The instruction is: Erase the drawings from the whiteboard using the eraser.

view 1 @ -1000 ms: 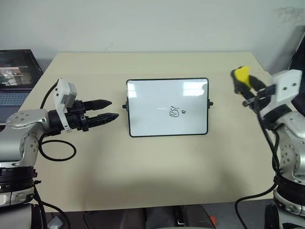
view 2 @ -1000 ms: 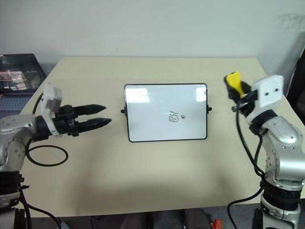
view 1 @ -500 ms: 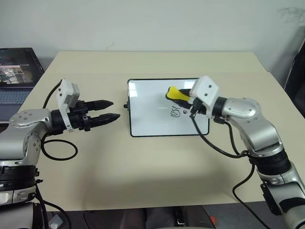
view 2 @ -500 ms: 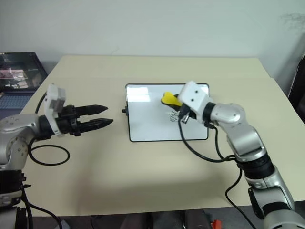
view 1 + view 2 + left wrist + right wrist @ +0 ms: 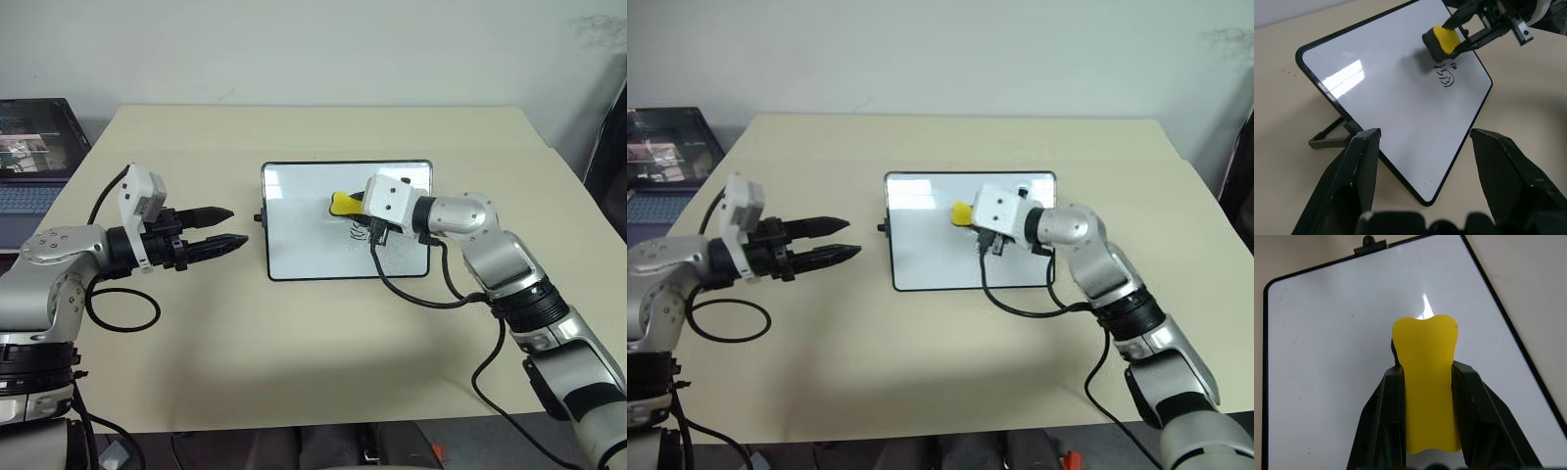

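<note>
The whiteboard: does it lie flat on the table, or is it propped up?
Propped up: the whiteboard leans on a stand behind it.

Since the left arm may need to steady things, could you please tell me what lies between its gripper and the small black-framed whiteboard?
Only bare beige tabletop separates the open left gripper from the whiteboard, seen in the left eye view.

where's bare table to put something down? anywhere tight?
Free: the table strip in front of the whiteboard, the strip behind it up to the far edge, and the right end past the board. Tight: over the board, where the right pincer holds the eraser by the drawings; the left pincer fills the gap to the board's left.
</note>
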Controlling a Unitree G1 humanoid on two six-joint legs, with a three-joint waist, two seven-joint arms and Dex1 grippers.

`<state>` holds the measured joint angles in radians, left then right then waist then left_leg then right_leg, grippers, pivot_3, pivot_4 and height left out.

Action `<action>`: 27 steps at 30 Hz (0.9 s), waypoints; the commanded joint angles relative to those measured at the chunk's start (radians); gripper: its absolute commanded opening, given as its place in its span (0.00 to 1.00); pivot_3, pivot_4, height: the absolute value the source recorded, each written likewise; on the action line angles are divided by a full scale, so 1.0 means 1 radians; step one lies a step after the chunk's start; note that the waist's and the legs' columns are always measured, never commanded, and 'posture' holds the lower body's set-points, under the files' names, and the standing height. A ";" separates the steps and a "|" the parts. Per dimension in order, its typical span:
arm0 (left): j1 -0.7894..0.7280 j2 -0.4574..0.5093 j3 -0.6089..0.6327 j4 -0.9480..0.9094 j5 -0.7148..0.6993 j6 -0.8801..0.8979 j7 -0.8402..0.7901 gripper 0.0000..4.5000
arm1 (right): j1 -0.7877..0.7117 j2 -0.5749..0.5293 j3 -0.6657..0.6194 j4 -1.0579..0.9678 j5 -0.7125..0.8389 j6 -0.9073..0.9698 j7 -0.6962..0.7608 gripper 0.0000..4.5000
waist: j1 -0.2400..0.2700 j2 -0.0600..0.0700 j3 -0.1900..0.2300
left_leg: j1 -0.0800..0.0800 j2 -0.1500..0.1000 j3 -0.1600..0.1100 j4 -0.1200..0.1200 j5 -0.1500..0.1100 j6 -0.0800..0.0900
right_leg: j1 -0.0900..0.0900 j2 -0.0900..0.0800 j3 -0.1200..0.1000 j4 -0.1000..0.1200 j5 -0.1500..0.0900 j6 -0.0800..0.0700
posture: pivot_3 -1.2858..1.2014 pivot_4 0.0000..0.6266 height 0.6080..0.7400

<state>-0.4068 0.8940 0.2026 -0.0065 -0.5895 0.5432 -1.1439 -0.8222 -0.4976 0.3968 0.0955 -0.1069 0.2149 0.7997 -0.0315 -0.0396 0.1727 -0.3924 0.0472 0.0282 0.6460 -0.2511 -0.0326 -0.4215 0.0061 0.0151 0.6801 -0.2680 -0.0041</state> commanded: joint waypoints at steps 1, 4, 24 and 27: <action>-0.016 0.015 0.032 -0.032 -0.009 0.004 0.012 0.70 | -0.045 0.018 -0.012 0.027 -0.006 -0.070 0.025 0.21 | 0.000 0.000 0.000 | 0.000 0.000 0.000 0.000 0.000 0.000 | 0.000 0.000 0.000 0.000 0.000 0.000 | 0.52 0.24 1.00; -0.010 0.019 0.035 -0.034 -0.010 0.006 0.013 0.70 | -0.061 0.022 -0.005 0.087 -0.031 -0.116 0.027 0.21 | 0.000 0.000 0.000 | 0.000 0.000 0.000 0.000 0.000 0.000 | 0.000 0.000 0.000 0.000 0.000 0.000 | 0.52 0.24 1.00; 0.001 0.026 0.040 -0.055 -0.013 0.030 0.018 0.70 | -0.032 0.073 0.011 0.204 -0.111 -0.188 0.029 0.21 | -0.001 -0.001 -0.001 | 0.003 0.000 -0.001 0.000 0.000 0.000 | 0.001 0.000 0.001 0.002 0.000 0.000 | 0.52 0.24 1.00; -0.004 0.025 0.037 -0.050 -0.010 0.029 0.017 0.70 | 0.001 0.080 0.020 0.182 -0.107 -0.171 0.049 0.21 | -0.001 -0.001 -0.001 | 0.003 0.000 -0.001 0.000 0.000 0.000 | 0.001 0.000 0.001 0.002 0.000 0.000 | 0.52 0.24 1.00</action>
<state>-0.3995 0.9001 0.2052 -0.0353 -0.5905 0.5794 -1.1247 -0.8371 -0.4191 0.4129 0.2861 -0.2137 0.0258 0.8328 -0.0326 -0.0409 0.1718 -0.3888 0.0477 0.0276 0.6463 -0.2510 -0.0327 -0.4199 0.0060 0.0166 0.6817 -0.2676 -0.0045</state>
